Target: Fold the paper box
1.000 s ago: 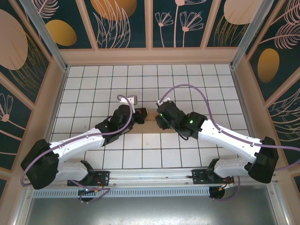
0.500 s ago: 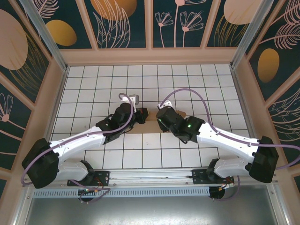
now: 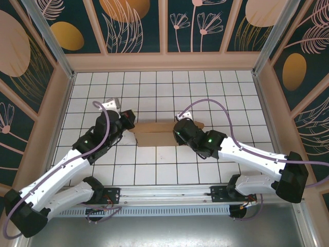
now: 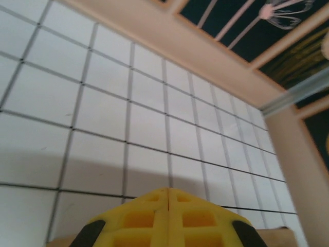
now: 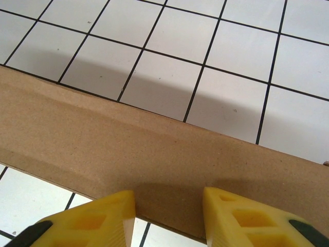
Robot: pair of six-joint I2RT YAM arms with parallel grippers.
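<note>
My worry on the left: the left gripper (image 3: 129,121), fingers pressed together with nothing visible between them, is at the left end of the paper box (image 3: 154,135). A push from there could skate the sheet across the tiles rather than crease it. On the right, the right gripper (image 5: 169,218) stands spread over a cardboard edge, and closing off the crease could crumple the flap. The box lies mid-table between both grippers, its left end just beside the left fingers and its right part beneath the right ones.
</note>
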